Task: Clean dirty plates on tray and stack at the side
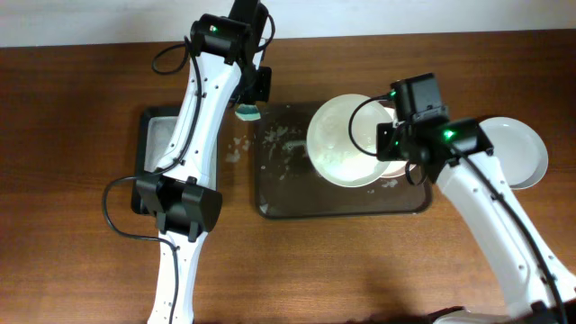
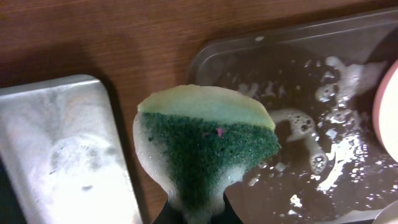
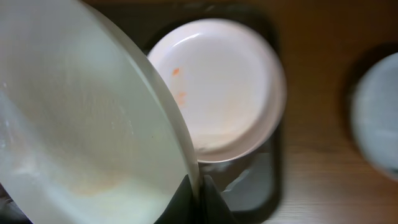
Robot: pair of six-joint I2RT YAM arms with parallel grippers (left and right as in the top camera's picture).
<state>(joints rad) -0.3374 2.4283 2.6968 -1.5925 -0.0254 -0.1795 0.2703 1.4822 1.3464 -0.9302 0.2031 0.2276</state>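
Over the tray (image 1: 270, 205), the right gripper (image 3: 198, 200) pinches the rim of a tilted plate (image 1: 346, 139), glossy white and wet. The left gripper (image 2: 198, 214) is clamped on a foamy sponge (image 2: 208, 146) above the tray's far-left corner. The sponge should meet the plate's face flat, against a firm right grip. A second plate (image 3: 217, 87), orange-smeared, lies in the tray, and a third plate (image 1: 526, 153) sits right of it.

The table (image 1: 72, 135) was brown wood. A large dark tray (image 1: 342, 213) lay at its middle, with a smaller foamy tray (image 1: 157, 135) near it to the left and flecks of foam (image 1: 236, 151) on the wood between them. A white plate (image 1: 526, 153) rested on the wood to the right.
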